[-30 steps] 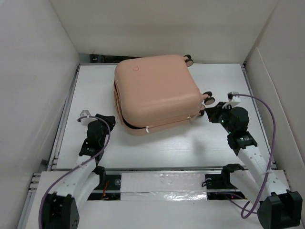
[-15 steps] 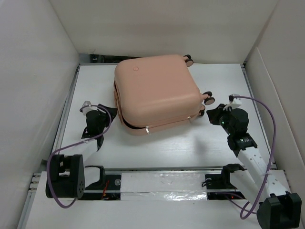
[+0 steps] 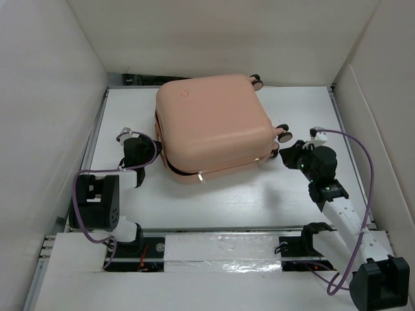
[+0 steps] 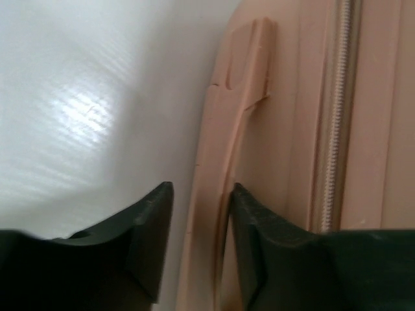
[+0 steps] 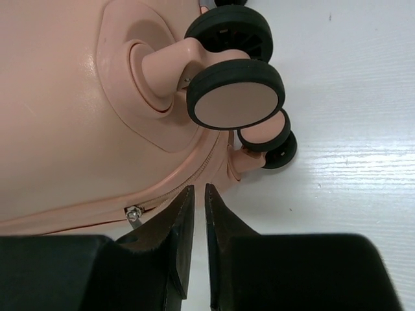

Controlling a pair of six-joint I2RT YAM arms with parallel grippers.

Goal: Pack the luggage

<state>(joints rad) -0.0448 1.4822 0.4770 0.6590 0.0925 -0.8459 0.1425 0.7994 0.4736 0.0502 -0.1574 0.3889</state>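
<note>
Jaws of my left gripper (image 4: 201,191) loosely straddle the side handle (image 4: 224,129), right gripper (image 5: 198,191) barely parted, empty; luggage (image 3: 211,123) looks rigid, slick, bulky, so grab that handle, not smooth sides.

No legible txt, labels or nos anywhere; tiny round emboss (image 3: 185,92) on luggage (image 3: 214,129) lid unreadable

Luggage (image 3: 211,126): smooth hard plastic shell, peach-pink, soft satin sheen. Zipper (image 4: 334,129): pale fine teeth; small shiny metal pull (image 5: 133,212). Wheels (image 5: 237,103): matt black tyres, smooth pink hubs. Table (image 3: 227,194): white, finely ribbed, slightly glossy.
</note>
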